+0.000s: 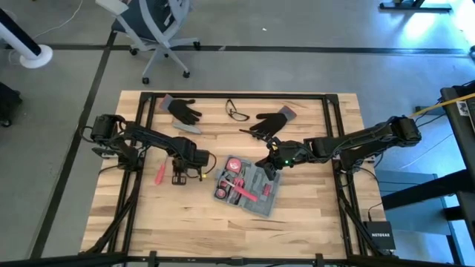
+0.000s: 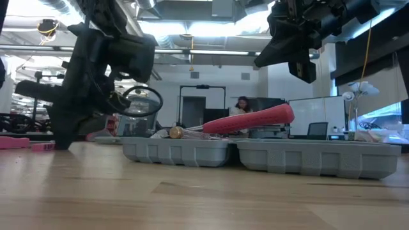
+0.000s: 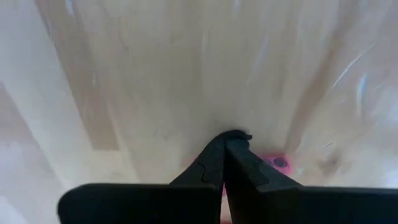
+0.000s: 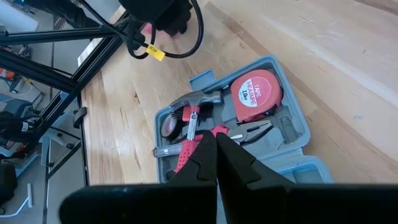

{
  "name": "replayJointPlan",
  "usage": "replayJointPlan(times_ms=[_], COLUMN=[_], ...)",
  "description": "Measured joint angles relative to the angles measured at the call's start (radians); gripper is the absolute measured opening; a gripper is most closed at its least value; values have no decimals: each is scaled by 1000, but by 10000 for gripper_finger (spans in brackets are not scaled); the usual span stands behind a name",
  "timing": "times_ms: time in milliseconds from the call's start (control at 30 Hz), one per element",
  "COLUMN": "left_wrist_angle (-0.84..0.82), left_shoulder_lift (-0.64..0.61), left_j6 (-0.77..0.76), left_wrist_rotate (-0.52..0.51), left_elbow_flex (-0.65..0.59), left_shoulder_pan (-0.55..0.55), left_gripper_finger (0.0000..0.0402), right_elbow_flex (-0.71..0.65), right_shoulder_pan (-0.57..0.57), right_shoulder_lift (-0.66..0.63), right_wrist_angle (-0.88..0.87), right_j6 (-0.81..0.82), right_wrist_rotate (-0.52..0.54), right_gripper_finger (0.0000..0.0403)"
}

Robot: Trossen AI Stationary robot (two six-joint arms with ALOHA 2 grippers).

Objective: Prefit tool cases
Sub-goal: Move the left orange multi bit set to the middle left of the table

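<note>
The flat grey-blue plastic tool case [image 1: 247, 187] lies open near the middle of the wooden table [image 1: 312, 215], its two hinged halves spread flat so the moulded slots face up. In the right wrist view a red tape measure [image 4: 255, 94] and pliers [image 4: 252, 132] sit in their slots, with a pink-red-handled hammer lying loose across the top — some tools are already fitted.

The right gripper [image 1: 269, 162] hangs well above the case's far edge, fingers pressed together and holding nothing, probably poised to press or nudge a tool home. The left gripper [image 1: 179, 178], also closed and empty, is low over the table just beside the case, close to a loose red-handled tool [image 1: 159, 172] that likely goes in next.

Farther back lie two black gloves [image 1: 182, 110] and a pair of safety glasses [image 1: 237, 111], well apart from the work.
</note>
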Motion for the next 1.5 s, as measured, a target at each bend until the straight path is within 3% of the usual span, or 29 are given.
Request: replayJointPlan(times_ms=[267, 600, 933, 1167, 1500], left_wrist_angle=[13, 24, -3, -102, -16], left_shoulder_lift=[0, 0, 0, 0, 0], left_j6=[-71, -380, -418, -376, -331], left_wrist_rotate=[19, 90, 177, 162, 131], left_elbow_flex=[0, 1, 2, 0, 1], left_shoulder_pan=[8, -14, -23, -20, -36], left_gripper_finger=[0, 0, 0, 0, 0], right_elbow_flex=[0, 0, 0, 0, 0], right_shoulder_pan=[0, 0, 0, 0, 0], right_shoulder_lift=[0, 0, 0, 0, 0], right_wrist_angle=[0, 0, 0, 0, 0], right_j6=[1, 3, 3, 2, 2], right_wrist_rotate=[0, 19, 19, 19, 19], right_gripper_finger=[1, 1, 1, 1, 1])
